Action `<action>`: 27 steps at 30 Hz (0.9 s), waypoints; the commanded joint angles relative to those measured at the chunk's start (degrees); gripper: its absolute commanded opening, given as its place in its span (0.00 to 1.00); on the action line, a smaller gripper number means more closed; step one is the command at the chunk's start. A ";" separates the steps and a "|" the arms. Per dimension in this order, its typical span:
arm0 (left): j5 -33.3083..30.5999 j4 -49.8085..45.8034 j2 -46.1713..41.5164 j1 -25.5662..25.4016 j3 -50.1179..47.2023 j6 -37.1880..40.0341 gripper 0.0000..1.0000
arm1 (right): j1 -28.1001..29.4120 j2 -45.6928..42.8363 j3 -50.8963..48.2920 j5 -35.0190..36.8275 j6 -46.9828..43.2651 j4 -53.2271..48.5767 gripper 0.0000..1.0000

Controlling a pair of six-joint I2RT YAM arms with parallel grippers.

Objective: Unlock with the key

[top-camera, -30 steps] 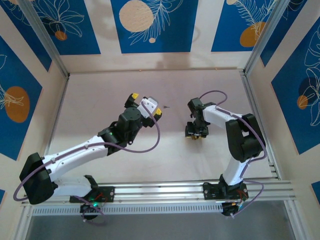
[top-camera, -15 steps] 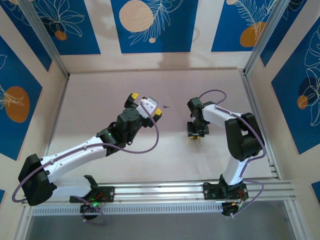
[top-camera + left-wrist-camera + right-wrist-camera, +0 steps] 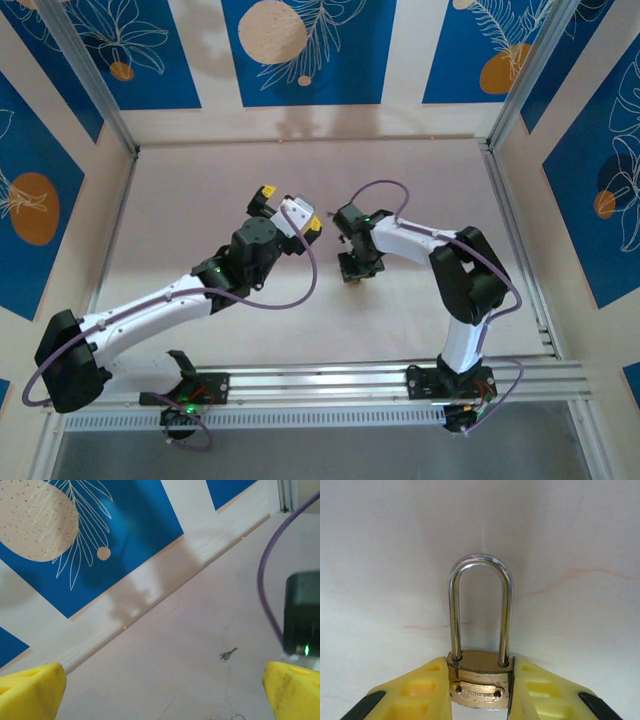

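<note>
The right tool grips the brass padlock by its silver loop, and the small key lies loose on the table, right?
No: the right tool grips the brass padlock by its brass body, not its silver loop, as the right wrist view shows. The small silver key does lie loose on the table.

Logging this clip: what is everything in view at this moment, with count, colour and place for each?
padlock: one, brass body with silver shackle, shackle closed, body clamped between the right pincer's fingers
key: one, small, silver-grey, lying on the table ahead of the left pincer
table: one, pale beige with faint cracks
wall panels: several, blue with cream leaf and circle prints, on three sides
rail: one, silver, at the near edge by the arm bases
cables: two, purple, one per arm
left pincer: one, yellow fingers, open, holding nothing
right pincer: one, yellow fingers, shut on the padlock
</note>
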 commanded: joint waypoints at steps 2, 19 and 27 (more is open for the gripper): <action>-2.42 3.91 -1.72 0.12 -0.99 2.93 1.00 | 7.24 3.11 4.35 -1.66 -1.13 0.04 0.27; -6.84 9.25 -3.46 4.55 -2.84 3.36 1.00 | 16.85 10.14 11.89 -0.01 -3.98 -1.99 0.52; -6.75 9.30 -3.32 4.97 -2.93 2.93 1.00 | 14.95 7.32 8.41 1.74 -4.39 -2.59 0.53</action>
